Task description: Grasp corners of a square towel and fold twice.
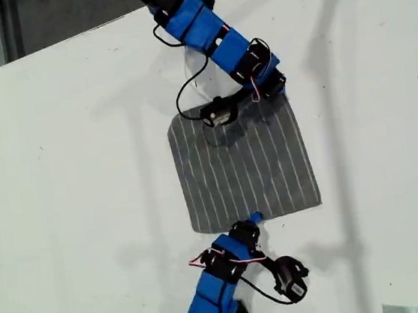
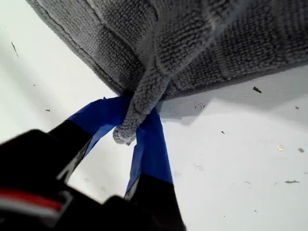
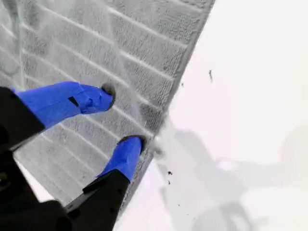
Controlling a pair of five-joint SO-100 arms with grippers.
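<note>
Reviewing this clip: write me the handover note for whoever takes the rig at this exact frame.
My first gripper: shut on a pinch of the towel at its edge nearest the exterior view's bottom, apparently mid-edge rather than at a corner.
My second gripper: open, jaws poised over the towel just inside its far edge, holding nothing.
Towel: spread flat on the table, one layer as far as I can tell.
Done: one grasp.
Left: second grasp, both folds.

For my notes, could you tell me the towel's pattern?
Dark grey towel with thin white stripes, clearest in the exterior view.
</note>
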